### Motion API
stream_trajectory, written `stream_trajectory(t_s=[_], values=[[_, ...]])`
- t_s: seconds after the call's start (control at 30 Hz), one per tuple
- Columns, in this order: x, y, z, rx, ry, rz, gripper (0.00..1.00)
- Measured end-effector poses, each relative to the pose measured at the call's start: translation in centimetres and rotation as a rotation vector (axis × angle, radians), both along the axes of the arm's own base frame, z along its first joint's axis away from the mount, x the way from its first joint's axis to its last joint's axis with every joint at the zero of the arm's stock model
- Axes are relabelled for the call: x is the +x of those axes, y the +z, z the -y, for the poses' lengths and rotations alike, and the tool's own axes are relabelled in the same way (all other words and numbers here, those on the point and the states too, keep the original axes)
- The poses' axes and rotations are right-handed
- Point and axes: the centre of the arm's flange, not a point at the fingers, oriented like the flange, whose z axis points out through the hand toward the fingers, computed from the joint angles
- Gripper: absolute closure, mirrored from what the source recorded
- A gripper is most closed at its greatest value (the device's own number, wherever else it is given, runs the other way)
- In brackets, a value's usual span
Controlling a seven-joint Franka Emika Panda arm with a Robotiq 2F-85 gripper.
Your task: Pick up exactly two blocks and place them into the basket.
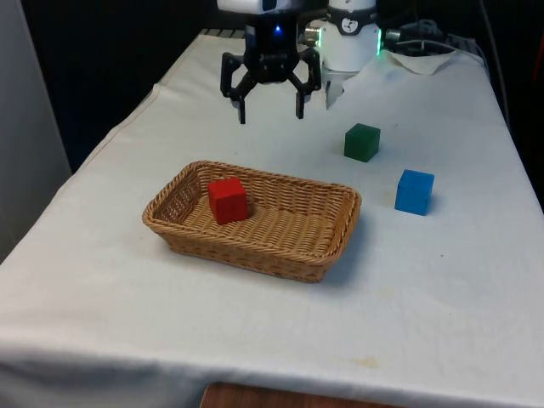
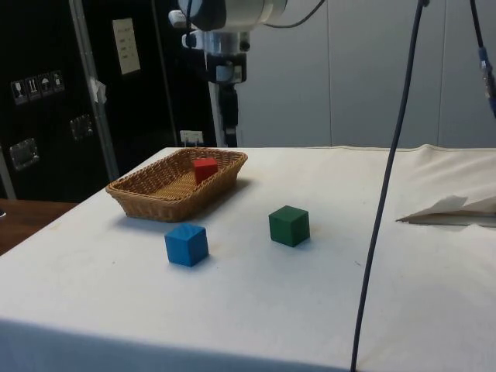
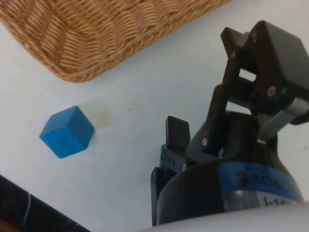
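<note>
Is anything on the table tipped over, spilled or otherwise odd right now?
Nothing stands out. The basket sits flat and intact with the red block inside. The green block and blue block rest on the cloth beside it, apart from each other. The gripper hangs open and empty above the table.

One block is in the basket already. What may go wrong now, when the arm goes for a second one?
1. The green block and blue block sit close together; the open pincer might nudge the other one.
2. The red block lies inside the basket; dropping a second block onto it may make it bounce out.
</note>
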Motion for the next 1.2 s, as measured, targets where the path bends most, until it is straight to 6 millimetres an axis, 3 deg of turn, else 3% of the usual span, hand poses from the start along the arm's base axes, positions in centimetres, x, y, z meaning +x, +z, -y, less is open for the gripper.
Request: stream_trajectory(t_s=[0.43, 1.2], values=[[-1.2, -1.2, 0.5, -0.050, 0.003, -0.057, 0.00], [-0.2, 0.9, -1.3, -0.046, -0.044, 0.003, 0.00]])
